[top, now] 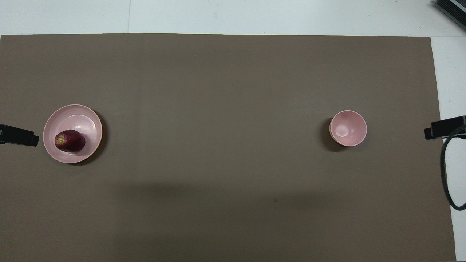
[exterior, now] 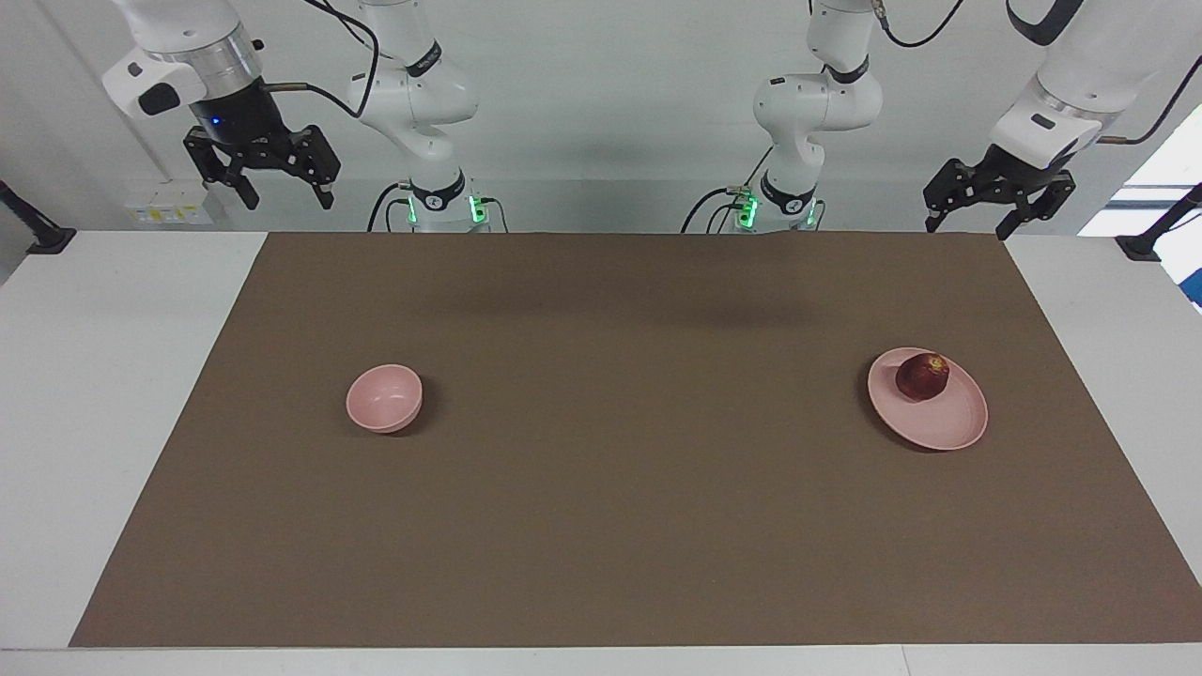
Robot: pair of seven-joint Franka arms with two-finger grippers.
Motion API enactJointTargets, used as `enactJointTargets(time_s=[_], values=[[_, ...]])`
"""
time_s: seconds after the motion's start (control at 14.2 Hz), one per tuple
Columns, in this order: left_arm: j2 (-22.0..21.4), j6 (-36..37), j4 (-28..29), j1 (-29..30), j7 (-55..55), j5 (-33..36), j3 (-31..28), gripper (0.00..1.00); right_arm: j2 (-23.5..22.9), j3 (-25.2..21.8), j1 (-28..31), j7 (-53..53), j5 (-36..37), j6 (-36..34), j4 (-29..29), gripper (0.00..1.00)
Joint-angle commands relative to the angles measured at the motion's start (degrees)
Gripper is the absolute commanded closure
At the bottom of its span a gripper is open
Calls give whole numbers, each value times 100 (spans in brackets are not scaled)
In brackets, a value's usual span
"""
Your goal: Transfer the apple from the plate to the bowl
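Note:
The dark red apple point(exterior: 922, 376) point(top: 70, 141) lies on the pale pink plate point(exterior: 944, 422) point(top: 85, 120), on the part of the plate nearer the robots, toward the left arm's end of the table. The small pink bowl point(exterior: 384, 397) point(top: 348, 128) stands empty toward the right arm's end. My left gripper point(exterior: 969, 222) is open and empty, high in the air over the mat's left-arm end; one fingertip point(top: 20, 135) shows beside the plate in the overhead view. My right gripper point(exterior: 286, 199) is open and empty, high over the table's right-arm end, and waits.
A brown mat point(exterior: 601, 488) covers the middle of the white table point(exterior: 103, 376). A black cable point(top: 446, 171) hangs at the right arm's end in the overhead view. Black clamp mounts point(exterior: 1150, 239) stand at the table's corners near the robots.

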State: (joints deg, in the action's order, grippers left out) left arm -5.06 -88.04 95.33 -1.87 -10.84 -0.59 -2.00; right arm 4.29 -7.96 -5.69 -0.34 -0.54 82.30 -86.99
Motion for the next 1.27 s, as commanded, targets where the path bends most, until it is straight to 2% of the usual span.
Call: enactJointTargets(time_s=[0.0, 0.49, 1.2], values=[[-127, -712, 704, 63, -23, 42, -28, 0, 11, 5, 32, -115, -34, 49, 15, 0], [-14, -2593, 2023, 652, -480, 33, -28, 0, 11, 5, 32, -124, -34, 49, 15, 0], [760, -4107, 2649, 776, -831, -213, -20, 0, 19, -3, 59, -159, -34, -30, -2, 0]])
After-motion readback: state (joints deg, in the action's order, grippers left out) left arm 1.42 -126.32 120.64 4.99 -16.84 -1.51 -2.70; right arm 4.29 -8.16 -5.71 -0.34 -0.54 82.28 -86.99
